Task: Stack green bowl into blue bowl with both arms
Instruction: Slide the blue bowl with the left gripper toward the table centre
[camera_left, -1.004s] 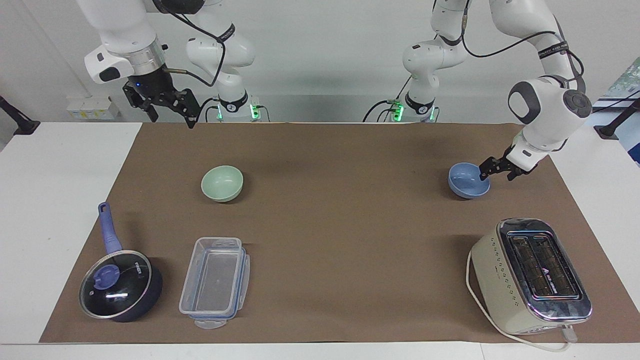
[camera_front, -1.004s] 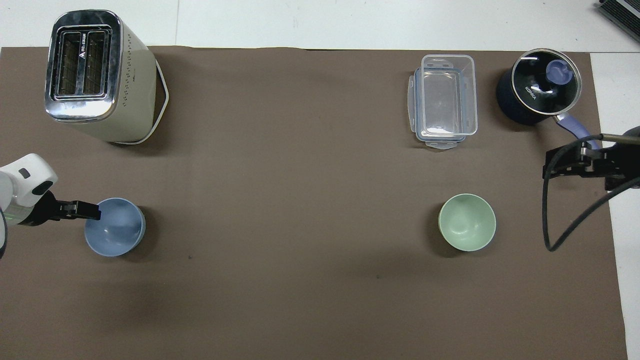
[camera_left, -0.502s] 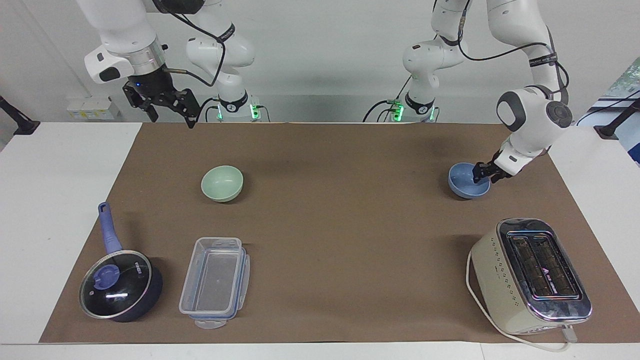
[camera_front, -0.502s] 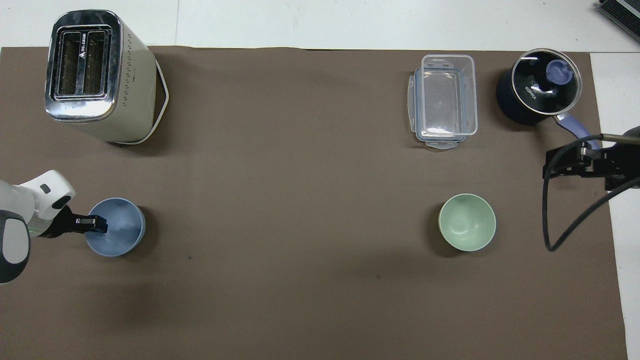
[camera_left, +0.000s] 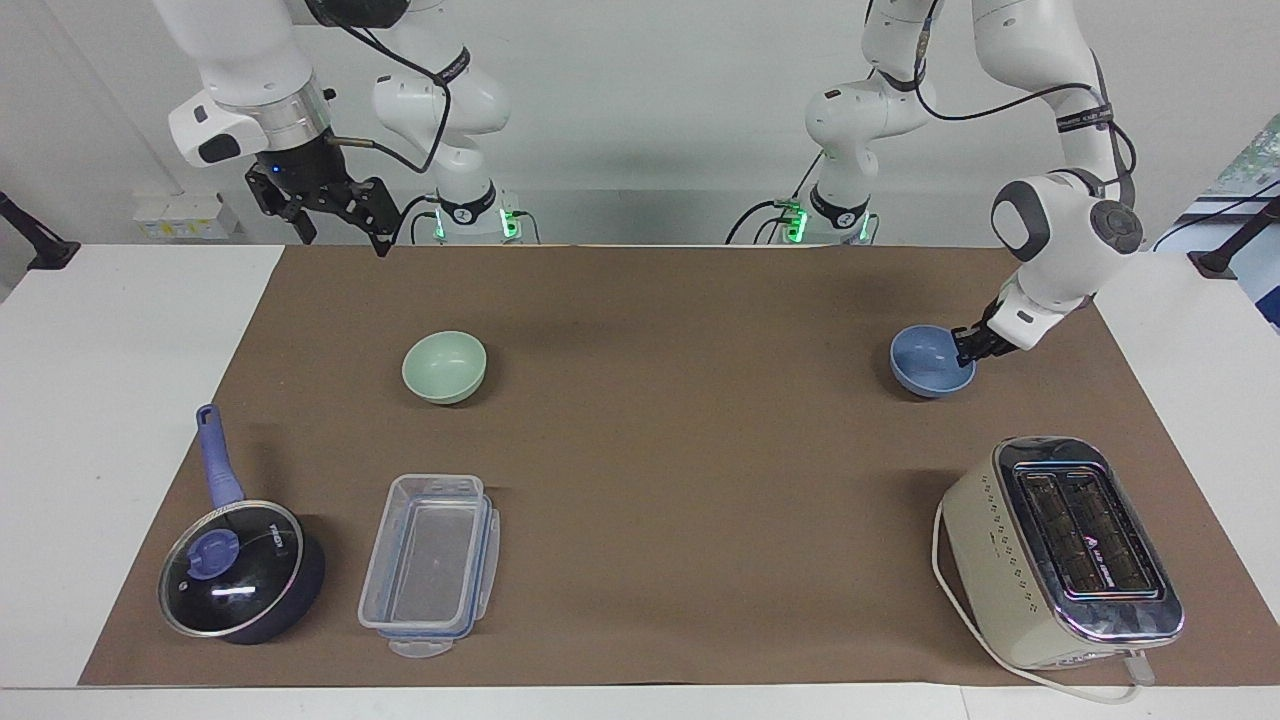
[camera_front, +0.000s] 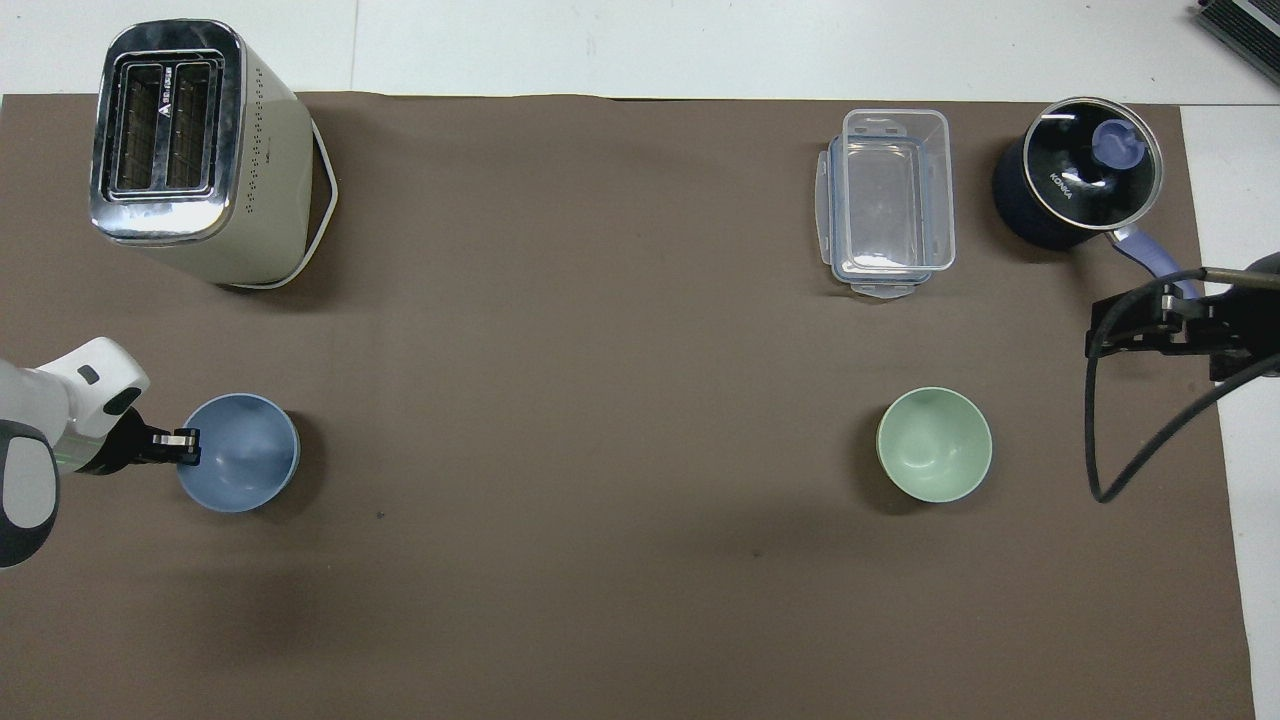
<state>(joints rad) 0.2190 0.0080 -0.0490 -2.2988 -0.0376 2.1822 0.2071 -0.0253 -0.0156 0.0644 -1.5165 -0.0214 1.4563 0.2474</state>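
The periwinkle-blue bowl (camera_left: 925, 367) sits on the brown mat toward the left arm's end of the table; it also shows in the overhead view (camera_front: 245, 455). My left gripper (camera_left: 968, 348) is down at the bowl's rim on the side away from the table's middle, with its fingers closed on the rim (camera_front: 186, 447). The pale green bowl (camera_left: 444, 366) stands upright toward the right arm's end (camera_front: 934, 444). My right gripper (camera_left: 343, 236) waits open and empty, raised over the right arm's end of the mat.
A cream toaster (camera_left: 1060, 550) stands farther from the robots than the blue bowl. A clear plastic container (camera_left: 430, 565) and a dark blue lidded saucepan (camera_left: 240, 570) lie farther from the robots than the green bowl. A black cable (camera_front: 1130, 450) hangs from the right arm.
My left gripper dipped to the blue bowl's rim and closed on it. The bowl shifted slightly toward the table's middle. The right arm and green bowl have not moved.
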